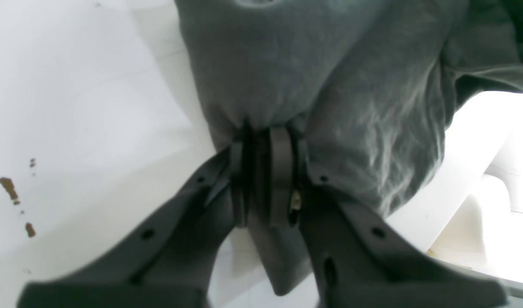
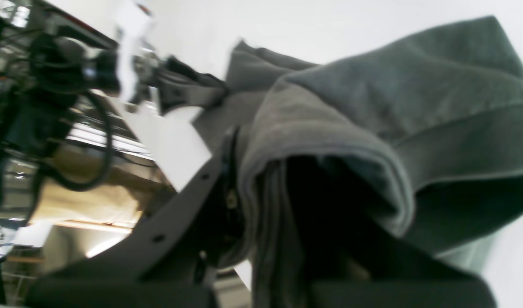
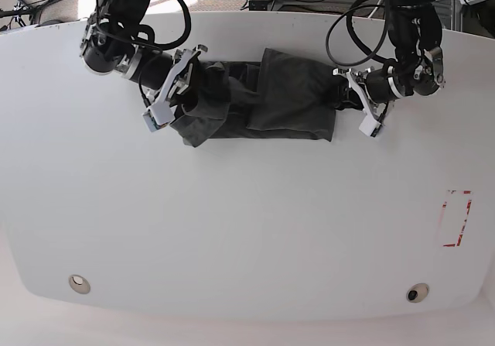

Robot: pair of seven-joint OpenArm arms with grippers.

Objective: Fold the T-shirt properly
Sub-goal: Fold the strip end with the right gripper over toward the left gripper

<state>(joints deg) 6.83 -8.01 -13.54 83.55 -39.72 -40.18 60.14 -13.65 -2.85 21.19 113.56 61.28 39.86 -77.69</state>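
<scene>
The dark charcoal-grey, wrinkly cotton T-shirt (image 3: 267, 102) lies bunched into a narrow band across the far part of the white bench (image 3: 247, 230). The left claw (image 1: 265, 137) is clamped on one end, and the right claw (image 3: 179, 90) appears pinched on the other, though blur obscures it. The fold seems mid-way; next, the right claw needs to open. No writing is legible.

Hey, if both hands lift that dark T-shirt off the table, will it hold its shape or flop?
Likely floppy: the T-shirt bunches into wrinkles where the left hand pinches it. It would probably sag in the middle, since it drapes over the right hand in soft folds. Probably light and not slippery; thin cloth stays pinched.
</scene>
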